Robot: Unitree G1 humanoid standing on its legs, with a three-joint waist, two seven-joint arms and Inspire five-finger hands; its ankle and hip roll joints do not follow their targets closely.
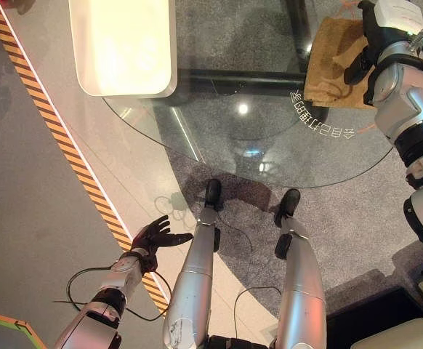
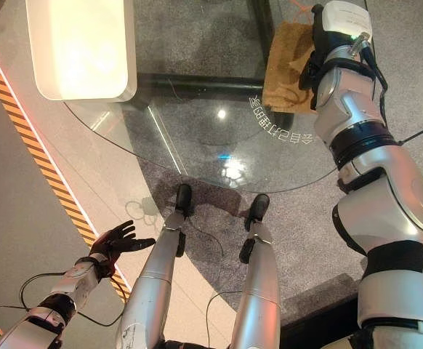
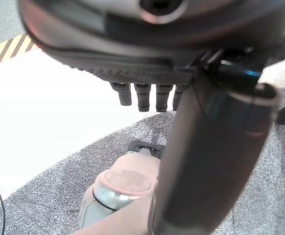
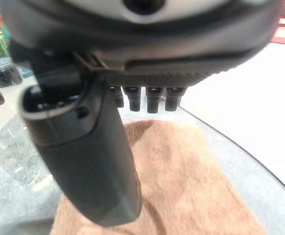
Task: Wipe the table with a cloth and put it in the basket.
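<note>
Right hand hovers, fingers straight, over my brown cloth on the glass table; left hand hangs relaxed.

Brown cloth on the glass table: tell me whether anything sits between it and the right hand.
Nothing visible does. The right hand is over the brown cloth near the edge of the glass table, fingers extended above the fabric in its wrist view; whether they touch it cannot be told. The left hand hangs open, low beside the table.
</note>
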